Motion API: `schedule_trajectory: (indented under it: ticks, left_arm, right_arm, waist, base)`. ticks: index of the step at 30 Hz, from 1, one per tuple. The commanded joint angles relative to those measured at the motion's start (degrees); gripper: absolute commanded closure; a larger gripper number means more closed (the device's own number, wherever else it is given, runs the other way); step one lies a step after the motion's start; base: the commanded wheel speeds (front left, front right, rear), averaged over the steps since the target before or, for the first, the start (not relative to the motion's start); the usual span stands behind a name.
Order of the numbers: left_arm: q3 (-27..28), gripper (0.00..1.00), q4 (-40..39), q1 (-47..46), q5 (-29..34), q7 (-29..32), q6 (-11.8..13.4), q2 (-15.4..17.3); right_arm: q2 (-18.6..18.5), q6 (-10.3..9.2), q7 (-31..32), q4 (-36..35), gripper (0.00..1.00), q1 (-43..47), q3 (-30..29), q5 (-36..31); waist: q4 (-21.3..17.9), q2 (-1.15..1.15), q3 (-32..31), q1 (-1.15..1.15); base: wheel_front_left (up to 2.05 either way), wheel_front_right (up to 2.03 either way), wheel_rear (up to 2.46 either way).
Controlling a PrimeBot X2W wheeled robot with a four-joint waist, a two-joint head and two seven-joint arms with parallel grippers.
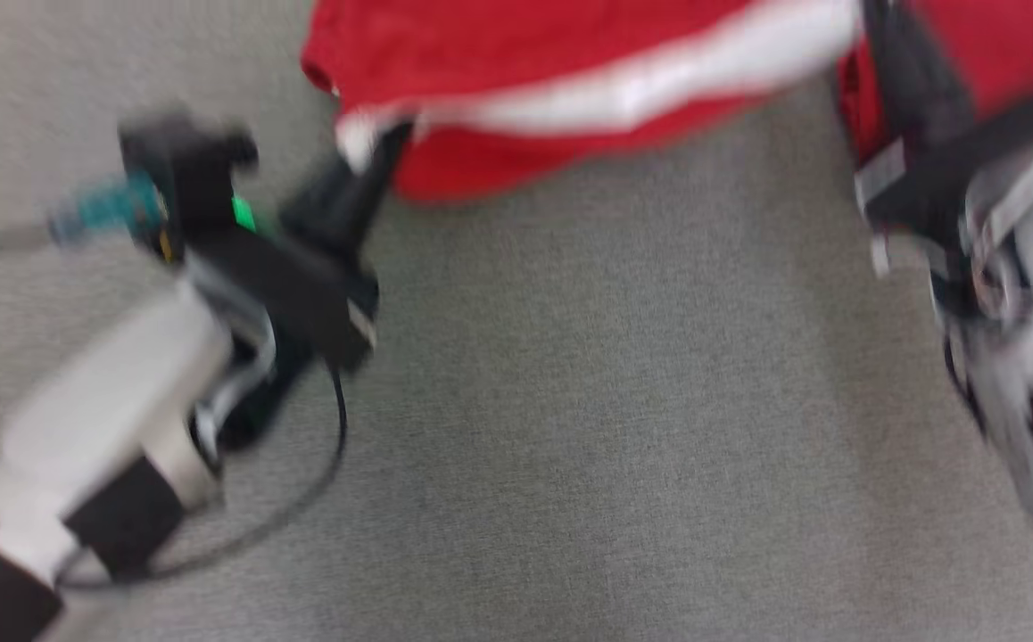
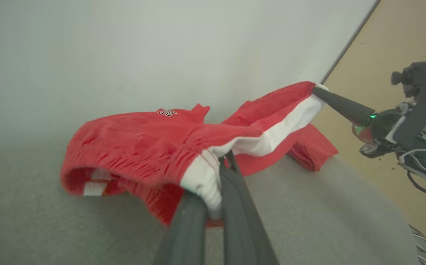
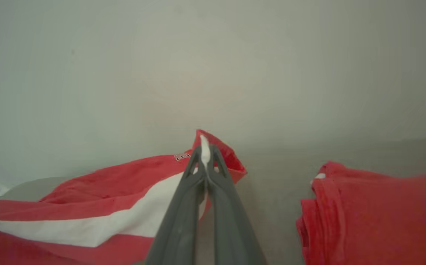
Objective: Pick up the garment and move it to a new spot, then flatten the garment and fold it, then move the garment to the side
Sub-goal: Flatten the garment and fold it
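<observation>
The garment (image 1: 525, 53) is a pair of red shorts with a white side stripe, stretched between both grippers over the grey table. The head view is blurred. My left gripper (image 1: 383, 147) is shut on the white stripe at the elastic waistband; the left wrist view shows the cloth (image 2: 135, 143) pinched between its fingers (image 2: 235, 206). My right gripper (image 1: 873, 27) is shut on the stripe's other end at the leg hem. In the right wrist view its tips (image 3: 205, 154) clamp a white edge of the shorts (image 3: 106, 184). The right gripper's tip (image 2: 318, 90) also shows in the left wrist view.
A second red folded cloth (image 3: 375, 213) lies on the table beside the right gripper, also seen in the left wrist view (image 2: 312, 149). Grey fabric covers the table (image 1: 615, 401), a pale wall (image 2: 124, 55) stands behind it, and a tan floor (image 2: 400, 36) lies beyond its edge.
</observation>
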Motion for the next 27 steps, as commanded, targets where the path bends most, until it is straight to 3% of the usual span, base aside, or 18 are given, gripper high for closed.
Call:
schedule_trajectory:
  ticks: [1,6,9,13,18,19,20,27]
  left_arm:
    - [0.6,1.0,-1.3,3.4,0.8,-0.4,0.0,-0.1]
    - [4.8,1.0,-6.4,17.5,6.0,-0.4,0.9,-0.5]
    - [4.1,1.0,-8.4,24.7,9.0,-0.4,1.0,0.1]
    - [4.2,1.0,-8.8,32.7,11.7,-0.4,1.7,1.6]
    - [6.6,1.0,-9.1,40.5,14.6,-0.4,3.0,3.7]
    - [6.6,1.0,-9.1,40.5,14.6,-0.4,3.0,3.7]
    - [8.3,1.0,-9.5,43.6,15.0,-0.4,3.2,4.4]
    - [10.9,1.0,-11.6,50.5,17.2,-0.4,3.8,6.2]
  right_arm:
    - [-1.3,-0.11,0.1,-2.9,1.0,5.1,-1.9,0.7]
    - [-1.5,-0.11,3.7,-15.5,1.0,27.6,-12.3,0.6]
    - [1.5,-0.11,7.7,-22.8,1.0,39.5,-19.0,-1.3]
    - [8.3,-0.11,13.9,-32.0,1.0,53.1,-25.5,-4.2]
    - [18.0,-0.11,21.8,-43.0,1.0,66.5,-29.5,-6.9]
    - [18.0,-0.11,21.8,-43.0,1.0,66.5,-29.5,-6.9]
    - [21.0,-0.11,24.3,-46.0,1.0,71.0,-30.0,-7.4]
    - [23.8,-0.11,26.8,-50.7,1.0,79.8,-28.3,-6.1]
  waist:
    - [3.1,-0.01,-6.5,0.01]
    - [3.6,-0.01,-10.5,0.01]
    - [3.8,-0.01,-12.8,0.01]
    - [3.8,-0.01,-15.6,0.01]
    - [3.3,-0.01,-18.6,0.01]
    - [3.3,-0.01,-18.6,0.01]
    - [3.3,-0.01,-19.7,0.01]
    - [3.3,-0.01,-21.9,0.01]
  base:
    - [0.0,0.0,0.0]
    - [0.0,0.0,0.0]
    - [0.0,0.0,0.0]
    - [0.0,0.0,0.0]
    - [0.0,0.0,0.0]
    - [0.0,0.0,0.0]
    - [0.0,0.0,0.0]
    - [0.0,0.0,0.0]
